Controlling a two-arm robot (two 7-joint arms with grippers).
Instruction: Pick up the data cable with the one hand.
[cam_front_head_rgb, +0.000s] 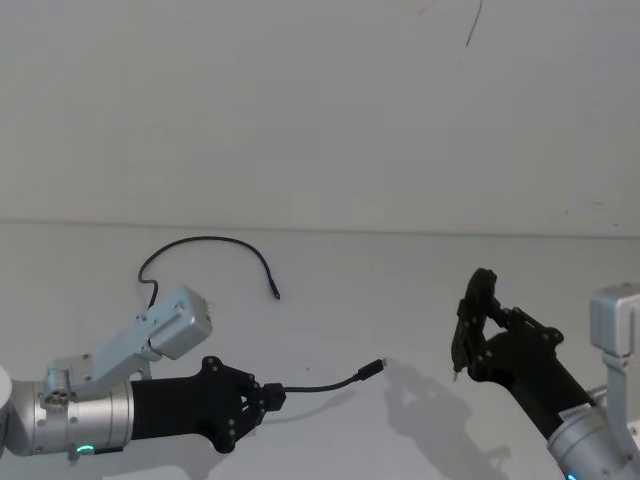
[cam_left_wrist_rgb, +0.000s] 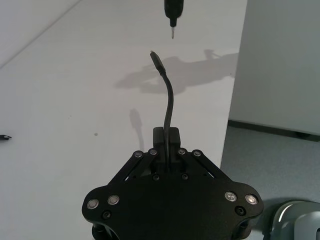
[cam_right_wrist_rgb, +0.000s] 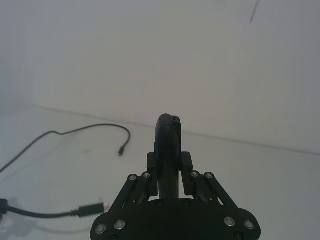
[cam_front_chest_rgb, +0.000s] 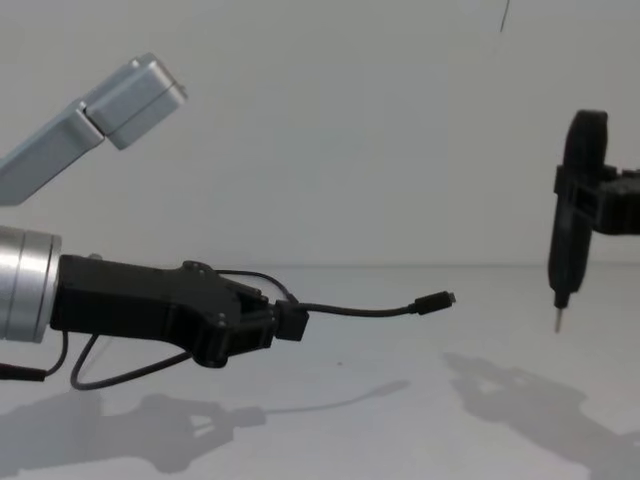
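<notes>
Clasping data cable (cam_front_head_rgb: 330, 383), seemingly: left gripper (cam_front_head_rgb: 273, 396)

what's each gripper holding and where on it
The left gripper holds the cable a short way back from one plug, which sticks out free. The right gripper holds a black pointed tool around its middle, tip down.

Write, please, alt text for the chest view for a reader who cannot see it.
The left gripper, reaching in from the left, is shut on the data cable above the white table, the cable's plug end sticking out level toward the right. At the right edge, the right gripper holds a slim black pointed tool, tip down.
</notes>
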